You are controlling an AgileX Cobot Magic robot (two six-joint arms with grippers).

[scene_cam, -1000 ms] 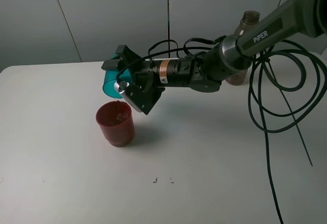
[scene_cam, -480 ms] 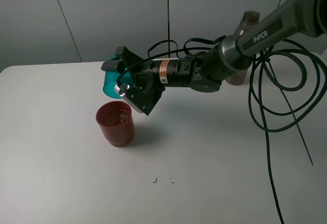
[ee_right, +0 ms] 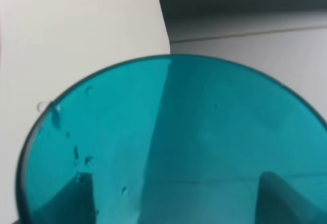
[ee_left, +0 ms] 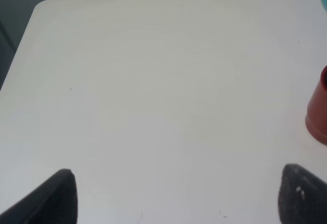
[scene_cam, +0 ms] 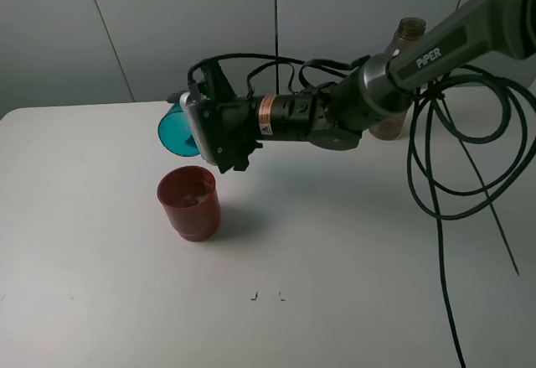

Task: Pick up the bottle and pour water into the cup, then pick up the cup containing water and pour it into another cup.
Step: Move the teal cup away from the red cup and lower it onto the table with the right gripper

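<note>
Above the counter (scene_cam: 100, 301), toward its rear middle: right claw (scene_cam: 194, 125) closed on the cup (scene_cam: 174, 132), holding it clear of the surface. Cup tipped on its side, mouth turned toward the front of the counter. Droplets seen on the teal wall (ee_right: 76, 155) in the right wrist view; claw fingers (ee_right: 71, 203) visible through the plastic, pressed against the wall on both sides. Right arm (scene_cam: 402, 66) stretched in from the right rear, with black cables (scene_cam: 469, 184) looped beside it and trailing over the right side of the counter.

Directly below and slightly forward of the held cup: another cup (scene_cam: 190, 202), upright on the counter, well inside the edges, not touching the teal one. Contents not clear from the high view; a pale patch inside, nature uncertain. Same red cup (ee_left: 318, 117) partly cut off at the frame edge in the left wrist view.

At the rear right of the counter, behind the right arm: the bottle (scene_cam: 406, 45), upright, middle hidden by the arm, neck uncapped.

Left claw (ee_left: 179, 198): only two dark fingertips (ee_left: 56, 196) in view, standing wide apart, nothing between them, over bare counter near the front left.
</note>
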